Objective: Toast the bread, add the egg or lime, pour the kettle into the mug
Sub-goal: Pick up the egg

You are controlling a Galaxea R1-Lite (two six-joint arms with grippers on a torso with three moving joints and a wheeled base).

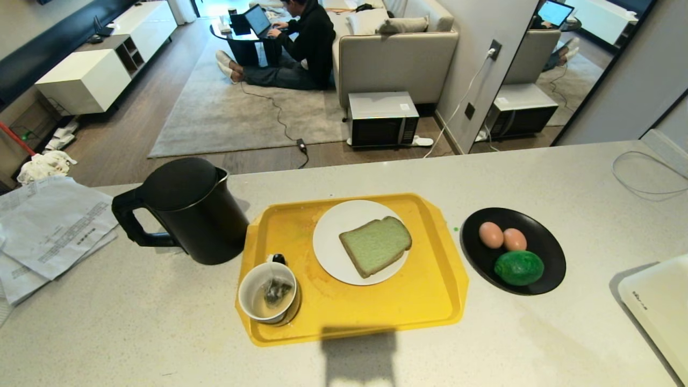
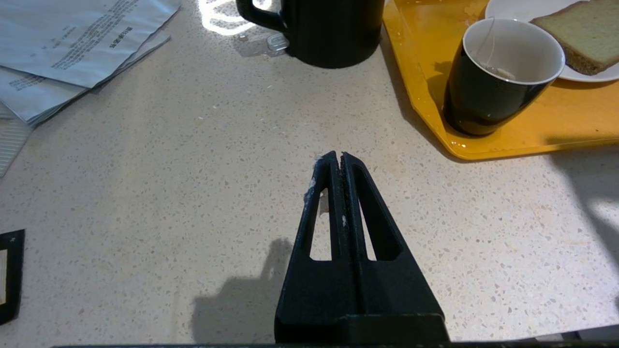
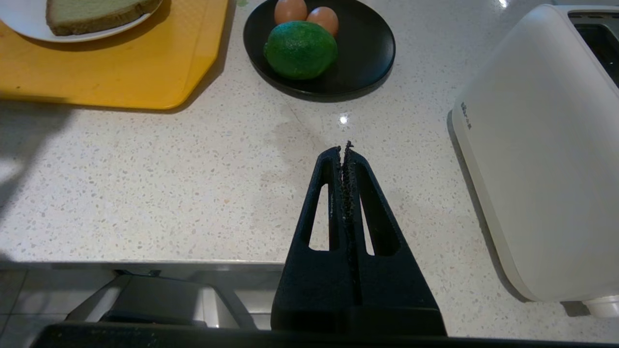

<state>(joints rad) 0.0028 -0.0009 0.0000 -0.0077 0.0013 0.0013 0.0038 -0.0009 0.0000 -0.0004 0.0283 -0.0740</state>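
A pale green bread slice (image 1: pixel 375 245) lies on a white plate (image 1: pixel 333 226) on a yellow tray (image 1: pixel 430 301). At the tray's near left corner stands the dark mug (image 1: pixel 269 293) with a tea bag inside. The black kettle (image 1: pixel 188 209) stands left of the tray. Two eggs (image 1: pixel 491 234) and a lime (image 1: pixel 518 267) lie on a black plate (image 1: pixel 551 252) right of the tray. Neither arm shows in the head view. My left gripper (image 2: pixel 339 155) is shut and empty above bare counter, short of the mug (image 2: pixel 493 77). My right gripper (image 3: pixel 344 149) is shut and empty, short of the lime (image 3: pixel 300 49).
A white toaster (image 3: pixel 537 145) stands at the counter's right end (image 1: pixel 658 306). Papers (image 1: pixel 48 231) lie left of the kettle. Beyond the counter, a person sits on a rug with a laptop, and a microwave (image 1: pixel 382 119) stands on the floor.
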